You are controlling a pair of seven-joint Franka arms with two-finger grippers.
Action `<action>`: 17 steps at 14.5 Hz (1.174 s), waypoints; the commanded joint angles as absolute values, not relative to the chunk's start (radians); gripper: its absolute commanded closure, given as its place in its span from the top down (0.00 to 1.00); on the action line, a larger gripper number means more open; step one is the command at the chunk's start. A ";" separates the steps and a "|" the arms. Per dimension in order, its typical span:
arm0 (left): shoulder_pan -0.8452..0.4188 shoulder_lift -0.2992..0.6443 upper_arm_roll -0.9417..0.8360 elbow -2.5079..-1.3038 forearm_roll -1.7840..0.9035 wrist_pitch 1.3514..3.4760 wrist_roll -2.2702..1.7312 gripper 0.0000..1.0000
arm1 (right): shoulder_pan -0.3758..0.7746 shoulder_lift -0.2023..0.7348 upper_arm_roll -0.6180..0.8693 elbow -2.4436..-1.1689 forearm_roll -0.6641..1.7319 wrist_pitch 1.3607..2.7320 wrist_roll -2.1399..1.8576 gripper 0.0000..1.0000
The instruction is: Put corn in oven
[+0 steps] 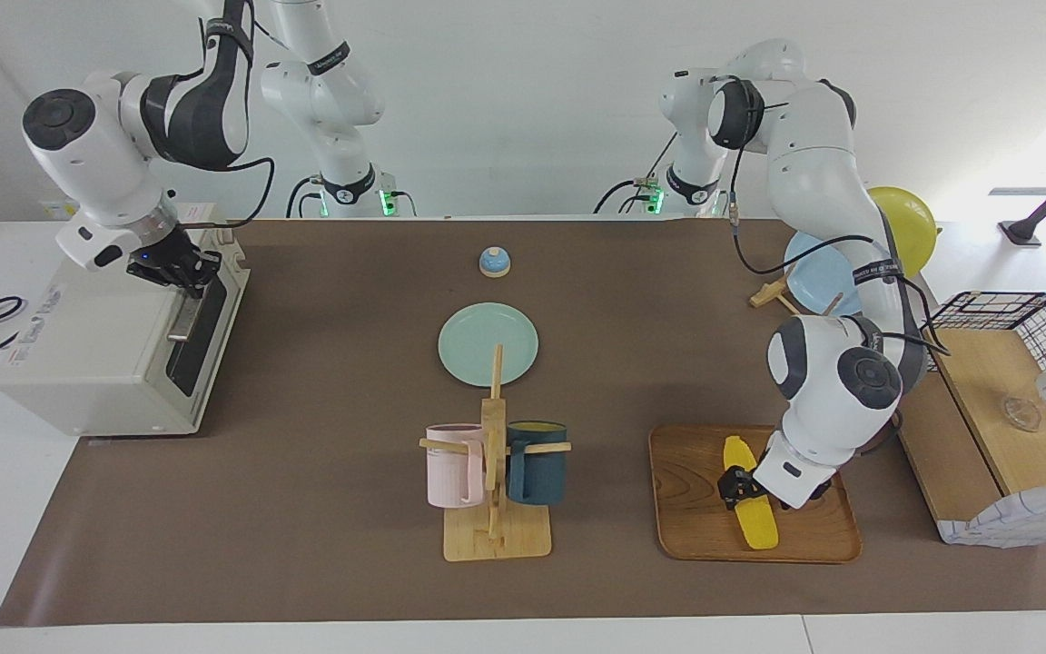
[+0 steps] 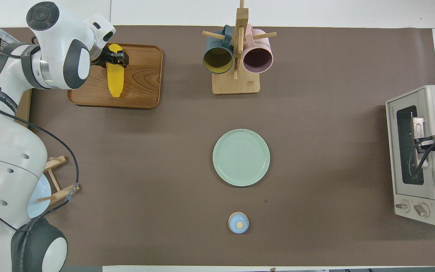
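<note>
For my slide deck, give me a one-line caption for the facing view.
Left gripper closes on the corn on the wooden tray; right gripper at the oven handle.

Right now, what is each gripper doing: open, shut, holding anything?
Left gripper: still open, just closing on the corn, which lies on the wooden tray.
Right gripper: shut, at the oven door's handle.
</note>
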State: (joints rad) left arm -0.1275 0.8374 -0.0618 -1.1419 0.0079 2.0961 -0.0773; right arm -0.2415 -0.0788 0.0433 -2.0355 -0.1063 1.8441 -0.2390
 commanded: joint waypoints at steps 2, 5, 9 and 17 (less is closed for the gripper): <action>-0.132 0.859 -0.060 -1.108 0.014 2.100 -0.075 0.00 | -0.221 -0.077 0.055 -2.079 -0.117 1.873 -0.221 0.00; -0.126 0.804 -0.060 -1.111 -0.026 2.018 -0.077 0.00 | -0.189 -0.075 0.057 -2.082 -0.115 1.875 -0.166 0.00; -0.152 0.613 -0.061 -1.233 -0.038 1.895 -0.148 0.00 | -0.167 -0.061 0.057 -2.098 -0.114 1.916 -0.129 0.00; -0.351 0.189 -0.069 -1.751 -0.112 1.943 -0.391 0.00 | -0.105 -0.023 0.061 -2.128 -0.072 1.980 -0.072 0.00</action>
